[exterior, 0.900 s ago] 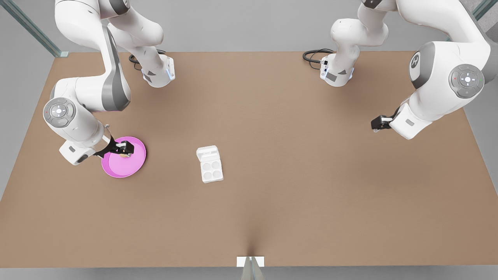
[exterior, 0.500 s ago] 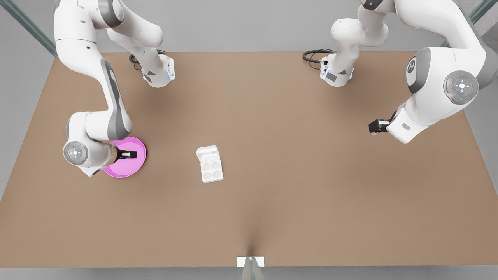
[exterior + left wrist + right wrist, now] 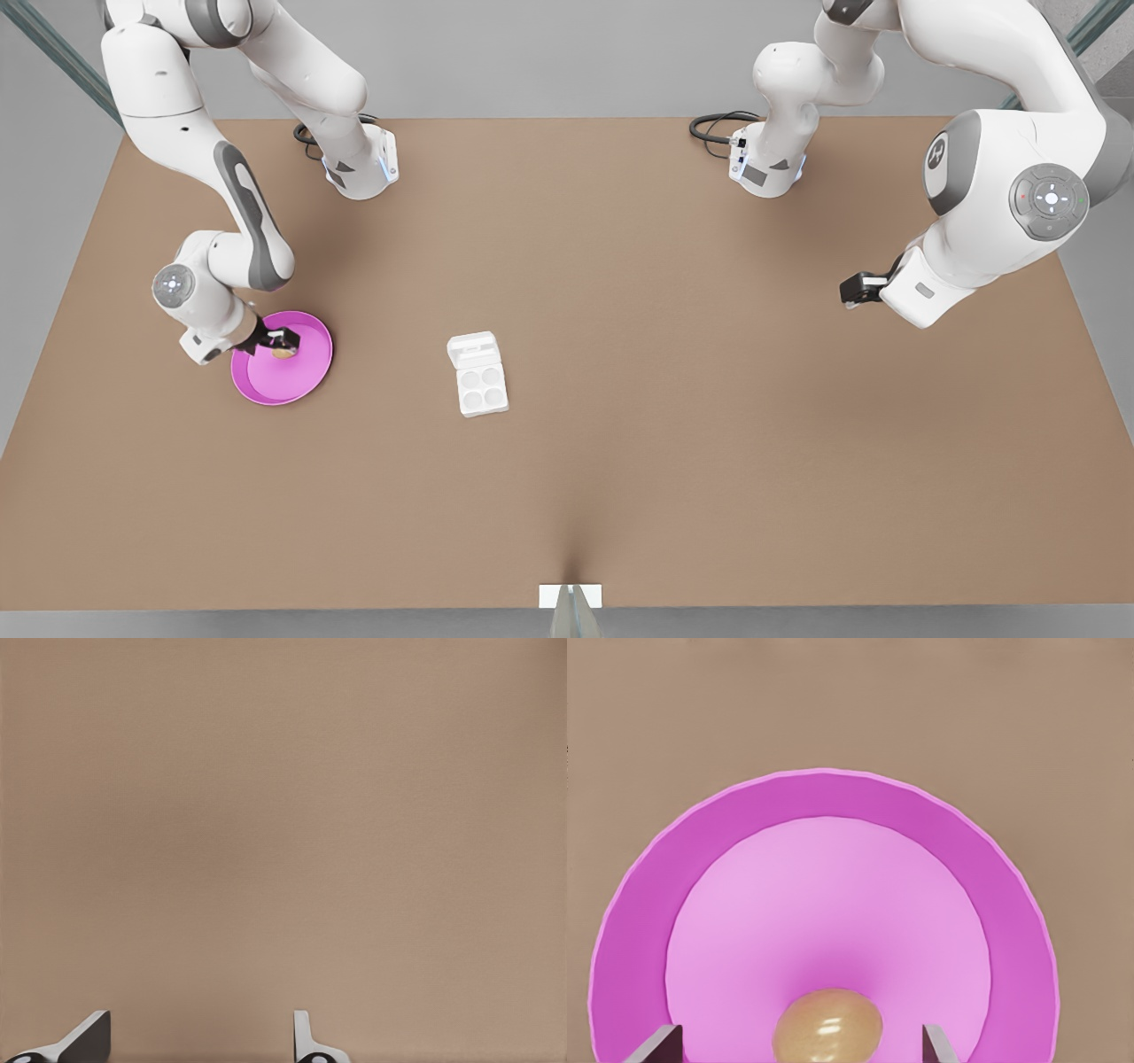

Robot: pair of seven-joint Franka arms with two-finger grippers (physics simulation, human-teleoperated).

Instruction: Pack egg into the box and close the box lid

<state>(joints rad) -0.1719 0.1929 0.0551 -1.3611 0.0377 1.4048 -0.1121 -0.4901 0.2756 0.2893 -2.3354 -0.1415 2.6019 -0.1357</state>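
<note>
The right end effector [image 3: 282, 342] has dropped onto the plate [image 3: 301, 385], fingers apart astride the egg [image 3: 827, 1025], ready to grasp, while the left end effector [image 3: 852, 290] waits spread, far from the box [image 3: 479, 379].

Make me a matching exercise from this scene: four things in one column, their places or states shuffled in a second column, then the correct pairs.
Things:
1. egg
2. box lid
3. right gripper
4. left gripper

States:
A. open, waiting over bare table
B. lying on the pink plate
C. swung open behind the cups
D. open, fingers either side of the egg

Pairs: 1-B, 2-C, 3-D, 4-A
</note>
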